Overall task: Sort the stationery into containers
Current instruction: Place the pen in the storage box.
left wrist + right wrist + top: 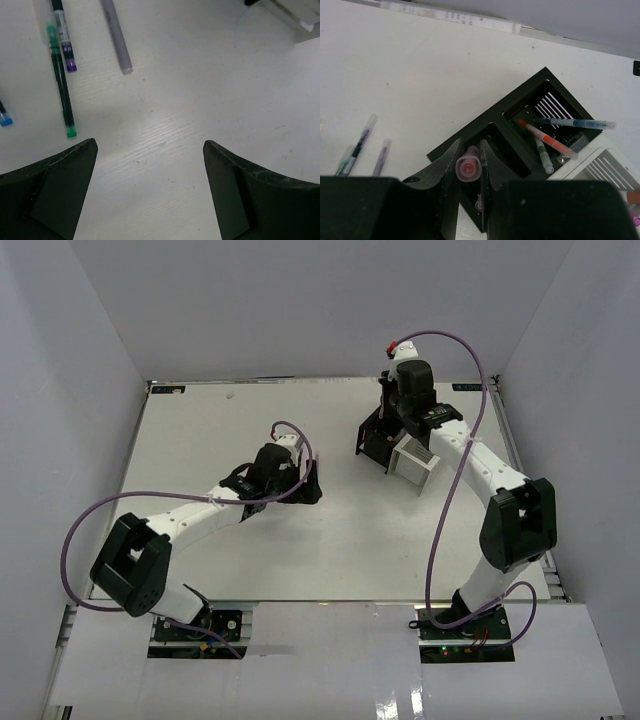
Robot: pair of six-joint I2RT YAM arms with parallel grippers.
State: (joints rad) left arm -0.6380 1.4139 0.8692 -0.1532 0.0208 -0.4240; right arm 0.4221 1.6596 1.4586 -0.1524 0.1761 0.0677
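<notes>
Red-capped pen (468, 168) clamped in right fingers (447, 172) above black container (490, 118), left fingers (65, 172) spread wide over worktop (200, 85) near green pen (62, 87).

Bare tabletop (165, 110) between left jaws; pens (62, 95) lie aside. Black box (470, 134) compartment cluttered by 3 markers (547, 138).

Matt black plastic on me, shiny plastic on the pens.

My left fingers (55, 195) are dull black plastic, finely scuffed along the edges, and my right fingers (447, 172) look the same. The table (165, 100) is a white matt board with a faint ribbed grain. The green pen (62, 90) and grey pen (116, 37) have smooth, glossy plastic barrels. The red-capped pen (468, 167) has a translucent, shiny end. The black container (470, 131) is matt moulded plastic, and the white container (612, 167) looks likewise.
</notes>
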